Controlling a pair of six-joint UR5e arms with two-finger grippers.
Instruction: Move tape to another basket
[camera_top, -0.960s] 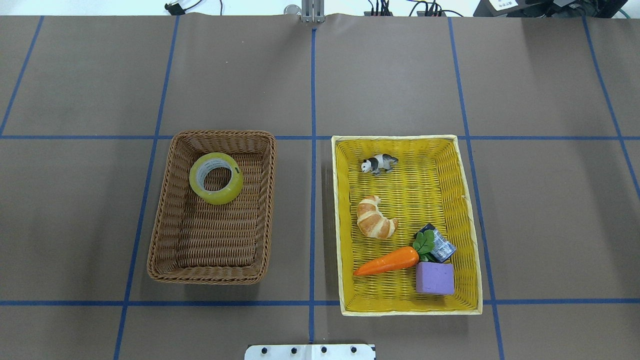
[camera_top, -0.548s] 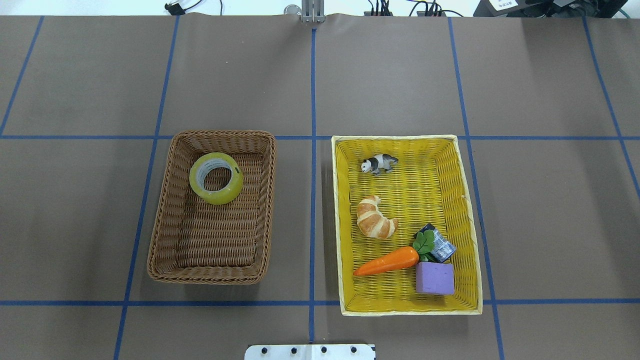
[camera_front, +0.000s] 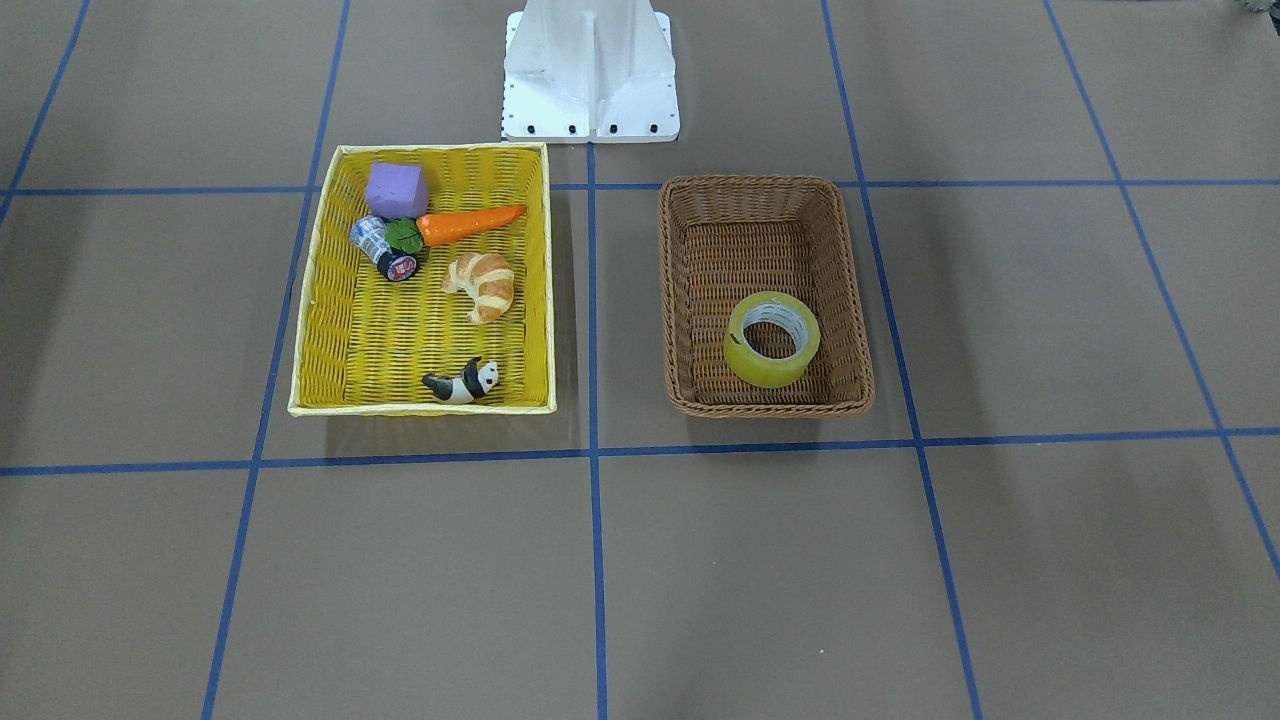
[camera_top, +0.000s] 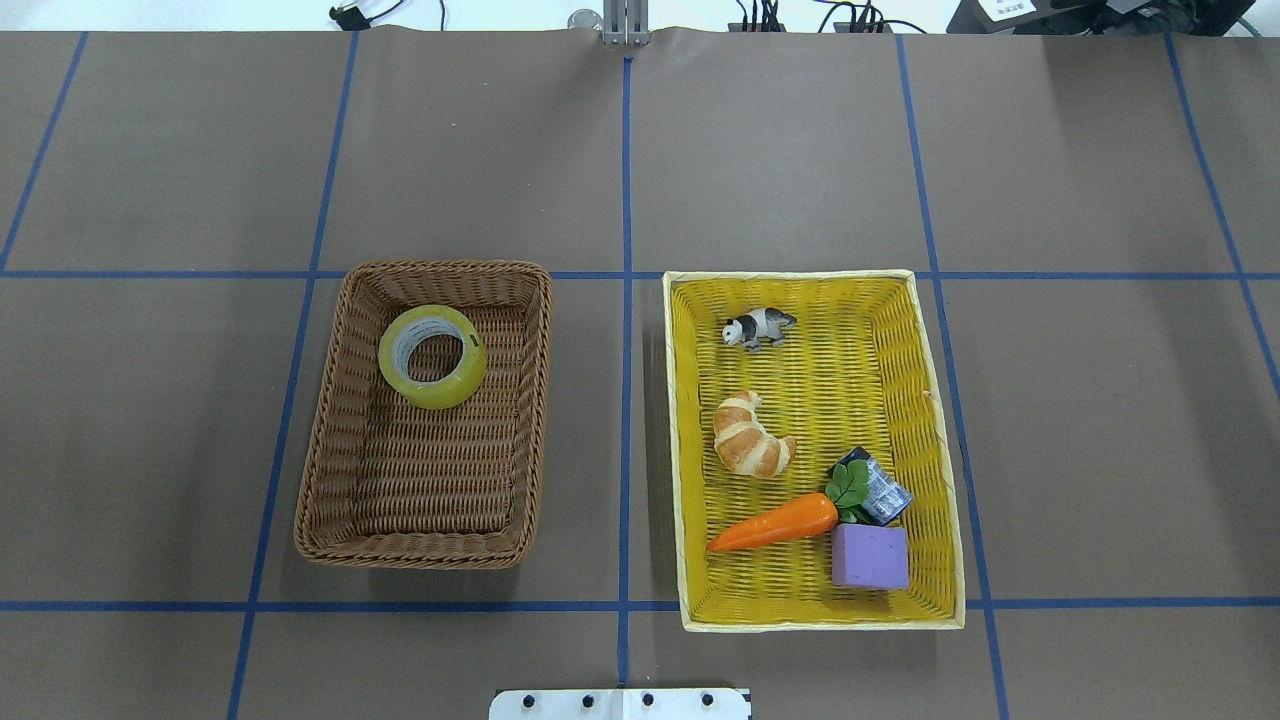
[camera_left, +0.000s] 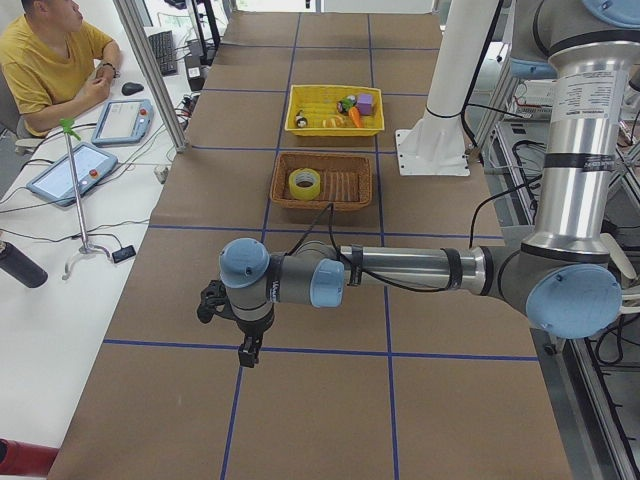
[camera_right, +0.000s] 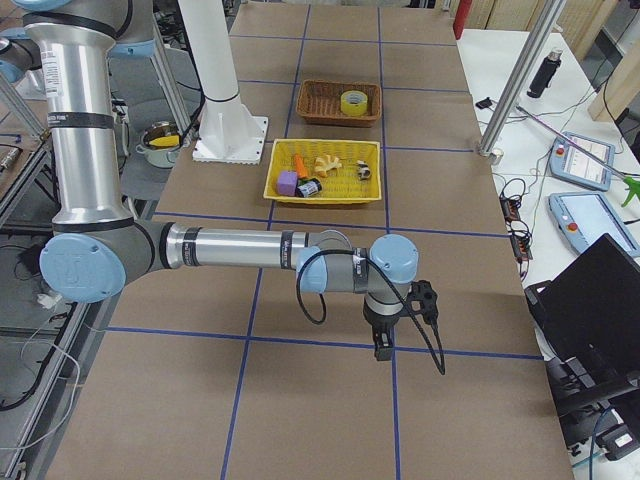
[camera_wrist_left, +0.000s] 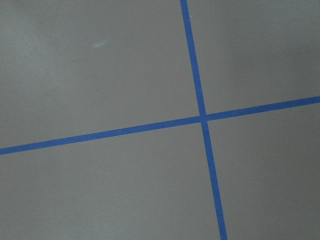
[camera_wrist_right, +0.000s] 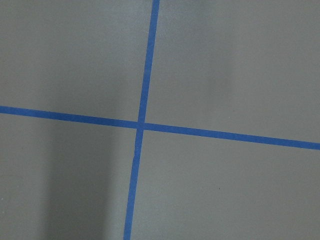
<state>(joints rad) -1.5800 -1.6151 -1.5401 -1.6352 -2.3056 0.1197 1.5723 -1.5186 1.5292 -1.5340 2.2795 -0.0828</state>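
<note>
Here, I saw the tape (camera_top: 436, 397) lying flat in the brown basket (camera_top: 325, 420), at its end away from the robot base (camera_top: 620, 703). L fingers (camera_left: 246, 352) and R fingers (camera_right: 381, 348) hung over bare bench (camera_top: 150, 450), well apart from it; couldn't tell if wide or narrow.

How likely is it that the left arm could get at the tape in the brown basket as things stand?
Probably yes: the tape lies flat, alone in the brown basket, open from above, on that arm's side. The left gripper hangs over the table, nothing standing between them.
</note>
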